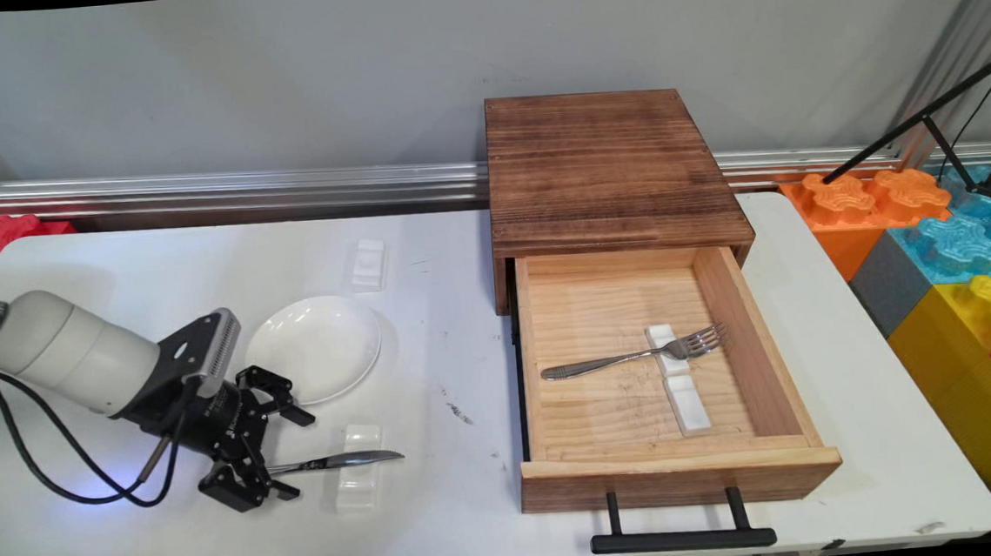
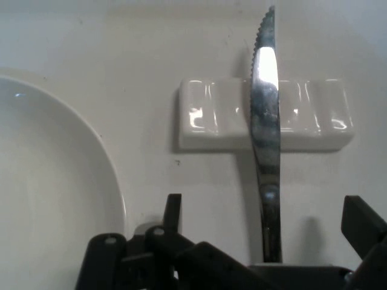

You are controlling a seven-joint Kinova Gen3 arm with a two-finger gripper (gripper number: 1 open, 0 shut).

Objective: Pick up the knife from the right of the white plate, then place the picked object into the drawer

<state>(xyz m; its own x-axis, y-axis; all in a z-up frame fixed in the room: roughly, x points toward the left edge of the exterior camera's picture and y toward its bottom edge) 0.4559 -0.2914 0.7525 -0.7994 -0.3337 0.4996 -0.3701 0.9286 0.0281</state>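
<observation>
Where the arm reaches low over the tabletop (image 1: 198, 264) at its 8 o'clock corner, the gripper (image 1: 270, 446) points mostly down at a slant, its fingers spread wide on either side of the handle end of a knife (image 1: 338, 461); they bracket the handle without pressing on it, so nothing is held. The knife lies across a small white cutlery rest (image 1: 358, 479), blade pointing toward 3 o'clock, which keeps the blade lifted off the surface; in the hand view its serrated edge runs straight away from the gripper, over the rest's grooves. A white plate (image 1: 315, 347) sits just beside the gripper at its 1 o'clock, close to one finger though apart from the knife. A second white rest (image 1: 368, 265) lies farther back at 12 o'clock. Well apart at 3 o'clock, a wooden drawer box (image 1: 605, 166) stands with its drawer (image 1: 643, 390) pulled open, black handle (image 1: 682, 540) overhanging the near edge; inside, a fork (image 1: 632, 357) leans on another white rest (image 1: 679, 378).
</observation>
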